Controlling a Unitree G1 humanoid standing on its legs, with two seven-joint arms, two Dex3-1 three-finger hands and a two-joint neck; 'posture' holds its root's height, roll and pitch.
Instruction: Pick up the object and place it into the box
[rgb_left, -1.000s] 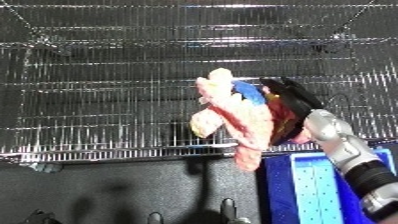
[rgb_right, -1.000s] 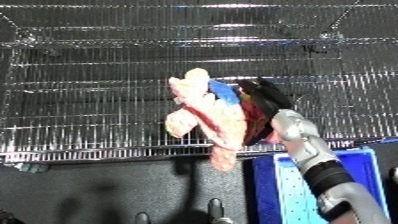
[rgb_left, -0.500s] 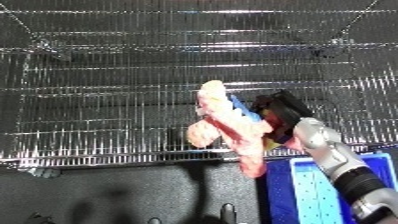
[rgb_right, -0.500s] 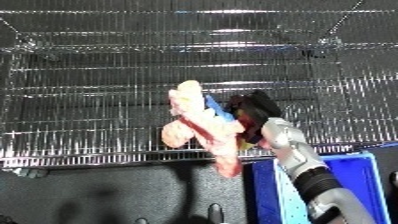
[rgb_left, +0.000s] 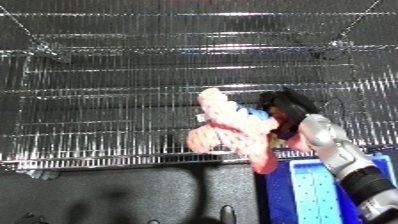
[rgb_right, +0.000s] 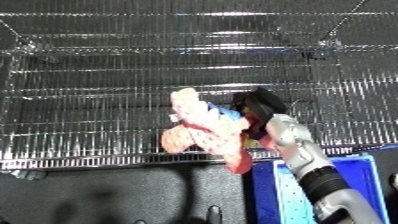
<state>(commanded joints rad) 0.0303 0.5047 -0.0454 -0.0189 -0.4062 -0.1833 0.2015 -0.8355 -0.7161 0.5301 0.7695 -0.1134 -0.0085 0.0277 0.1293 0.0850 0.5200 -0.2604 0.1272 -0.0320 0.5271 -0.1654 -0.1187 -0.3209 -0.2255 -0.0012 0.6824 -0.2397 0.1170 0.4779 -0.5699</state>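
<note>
A pink soft toy (rgb_left: 233, 128) with a blue patch hangs in the air over the front rail of the wire shelf (rgb_left: 115, 100). My right hand (rgb_left: 288, 113) is shut on the toy's right side, with its forearm rising from the lower right corner. The toy's lower end dangles just left of the blue bin (rgb_left: 318, 191), whose perforated floor shows at the bottom right. My left hand shows in neither view.
The wire shelf fills the upper part of both views, with a raised wire back and corner braces (rgb_left: 44, 48). A dark flat surface (rgb_left: 124, 195) lies below the shelf's front rail, left of the bin.
My right hand has carried the toy lower in the picture, still over the front rail. The bin shows about the same size as before.
</note>
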